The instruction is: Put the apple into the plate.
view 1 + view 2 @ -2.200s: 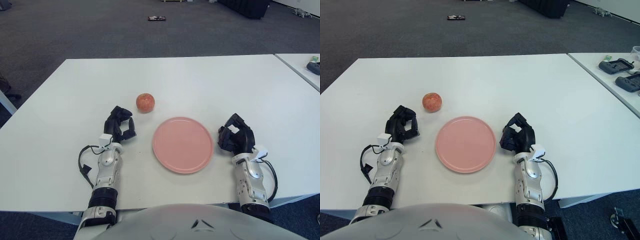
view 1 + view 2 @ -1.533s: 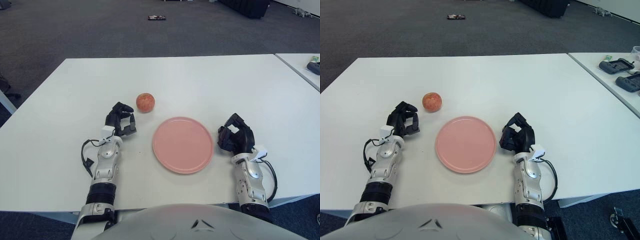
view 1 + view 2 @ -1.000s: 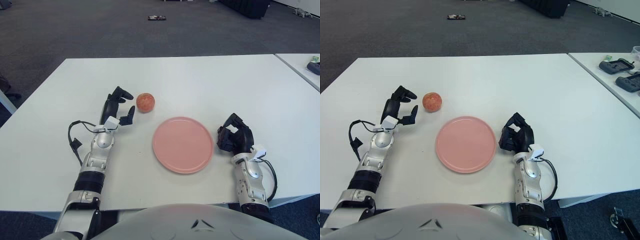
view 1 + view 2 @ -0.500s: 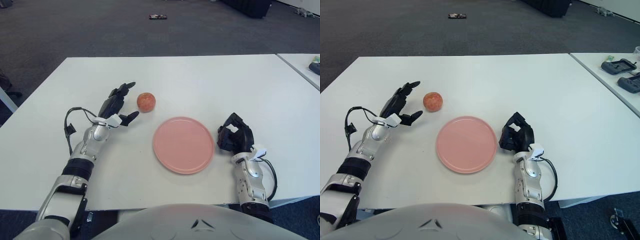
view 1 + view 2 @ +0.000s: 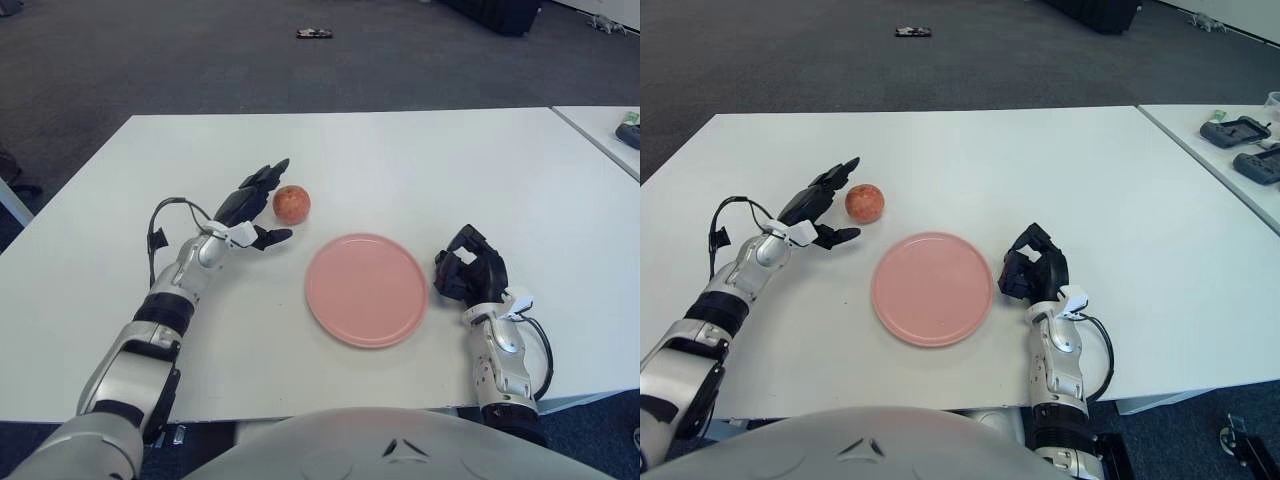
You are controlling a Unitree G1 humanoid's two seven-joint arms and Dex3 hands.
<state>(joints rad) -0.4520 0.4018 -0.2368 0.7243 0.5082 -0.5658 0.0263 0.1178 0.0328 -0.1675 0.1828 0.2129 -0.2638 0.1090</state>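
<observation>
Apple (image 5: pixel 291 203) sits on the white surface (image 5: pixel 400 160) toward its left edge, just beyond the pink plate (image 5: pixel 366 289), nothing between them. Left robot hand (image 5: pixel 252 207) has swung in beside it, fingers now spread wide. Right robot hand (image 5: pixel 469 274) is curled, empty, right of the plate.

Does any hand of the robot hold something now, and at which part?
Nothing is held. The left hand is spread open beside the apple, not closed on it. The right hand rests curled and empty beside the plate.
</observation>
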